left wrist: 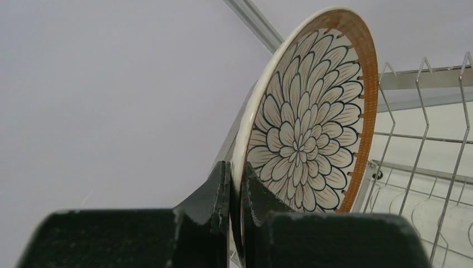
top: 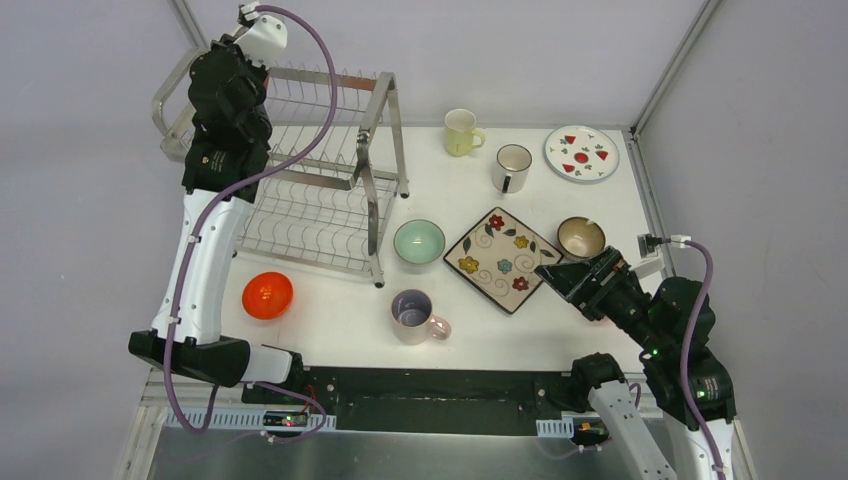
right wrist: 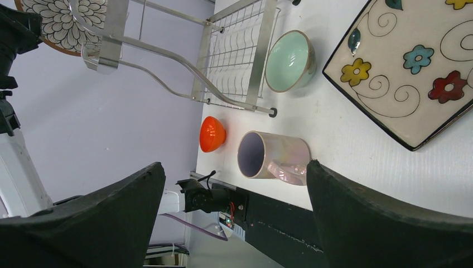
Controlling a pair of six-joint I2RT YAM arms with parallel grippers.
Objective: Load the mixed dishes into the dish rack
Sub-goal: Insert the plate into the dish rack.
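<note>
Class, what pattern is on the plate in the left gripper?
Plate: black-outlined petals, orange rim; clearest in left wrist view.

Left end effector (left wrist: 235, 195) pinches petal-pattern plate (left wrist: 307, 117) upright; dish rack (left wrist: 429, 139) wires beside it

Petal-pattern plate (left wrist: 304, 134) lower rim hidden between left gripper (left wrist: 236, 173) fingers at bottom centre, dish rack (left wrist: 429, 78) cut off at right edge, flowered square plate (right wrist: 401, 67) cropped at upper right of right-wrist frame.
</note>
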